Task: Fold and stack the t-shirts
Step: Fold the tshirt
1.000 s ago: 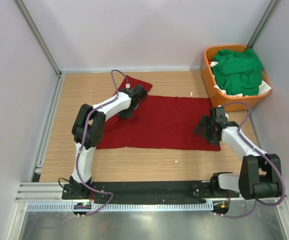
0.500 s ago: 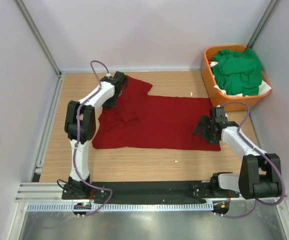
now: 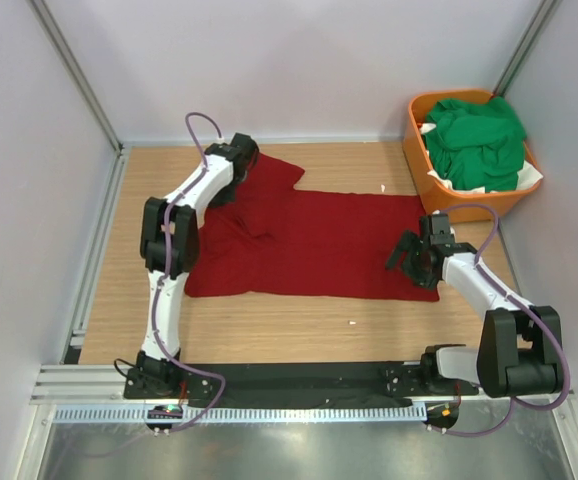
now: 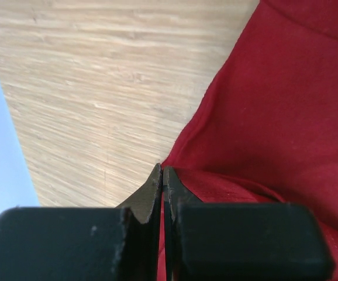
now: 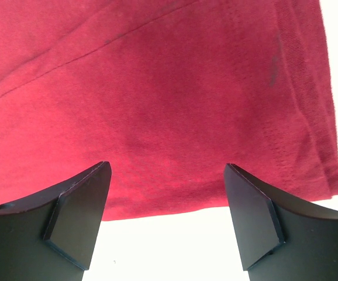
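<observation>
A dark red t-shirt lies spread across the wooden table, its left part rumpled and a sleeve pointing to the back. My left gripper is at the shirt's far left back corner, shut on a pinch of the red fabric; a thin red strip shows between the closed fingertips. My right gripper hovers open over the shirt's right hem, with nothing between its fingers. Bright green t-shirts are piled in the basket at the back right.
The orange plastic basket stands in the back right corner against the wall, with white paper under the green pile. Bare wood lies left of the red shirt. A metal rail runs along the table's left edge.
My left gripper has moved from the shirt's upper middle to the back left, dragging red fabric with it; the sleeve has spread out and the left side has bunched. The right arm has held still.
</observation>
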Tool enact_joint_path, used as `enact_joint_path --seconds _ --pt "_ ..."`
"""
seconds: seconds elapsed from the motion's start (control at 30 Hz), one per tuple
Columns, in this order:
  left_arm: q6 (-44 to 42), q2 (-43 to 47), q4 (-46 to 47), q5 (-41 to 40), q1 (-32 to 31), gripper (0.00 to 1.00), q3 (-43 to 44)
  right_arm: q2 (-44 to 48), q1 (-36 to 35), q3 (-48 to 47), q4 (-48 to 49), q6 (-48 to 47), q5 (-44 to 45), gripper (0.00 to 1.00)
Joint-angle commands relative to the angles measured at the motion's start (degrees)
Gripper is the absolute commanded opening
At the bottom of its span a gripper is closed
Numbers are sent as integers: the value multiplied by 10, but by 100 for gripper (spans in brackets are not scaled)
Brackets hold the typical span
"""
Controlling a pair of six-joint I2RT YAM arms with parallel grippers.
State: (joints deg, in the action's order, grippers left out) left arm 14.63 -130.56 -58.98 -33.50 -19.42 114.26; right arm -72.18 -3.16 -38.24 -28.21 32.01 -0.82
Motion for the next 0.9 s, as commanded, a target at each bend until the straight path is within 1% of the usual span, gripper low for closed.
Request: enact_joint_path --seconds 0.0,0.13,0.23,0.4,0.47,0.5,0.53,0.57,0.6,0.67,0.77,0.83,0.87 --pt "-24 8 4 -20 3 0 35 -6 -2 4 14 -5 -6 84" --pt "-36 7 19 -7 3 0 43 -10 -2 4 15 -6 -5 84" --pt "-43 -13 25 13 3 0 49 -12 -3 5 17 -6 -7 84" --pt "-53 -24 56 -3 -11 1 69 -14 -2 6 19 -7 -10 84" --pt "-65 -14 88 -31 -20 14 68 -14 -3 6 20 -7 -11 84" --pt "-65 -7 96 -35 -23 24 68 -13 -2 6 19 -8 -11 84" --pt "-65 7 100 -32 -25 36 70 -13 -2 5 18 -8 -11 84" --pt "-65 16 104 -25 -25 41 71 -12 -3 5 19 -10 -11 84" --pt "-58 24 104 -23 -25 49 73 -10 -2 4 18 -10 -11 84" --pt "-49 52 98 -4 -25 54 74 -8 -2 1 15 -12 -14 84" --pt "-17 92 63 3 -25 56 70 7 -4 -7 8 -8 -20 84" --pt "14 123 56 -6 -25 55 21 25 -7 -17 -4 -6 -22 84" --pt "30 159 55 -9 -25 55 -6 33 -11 -29 -15 -4 -16 84"
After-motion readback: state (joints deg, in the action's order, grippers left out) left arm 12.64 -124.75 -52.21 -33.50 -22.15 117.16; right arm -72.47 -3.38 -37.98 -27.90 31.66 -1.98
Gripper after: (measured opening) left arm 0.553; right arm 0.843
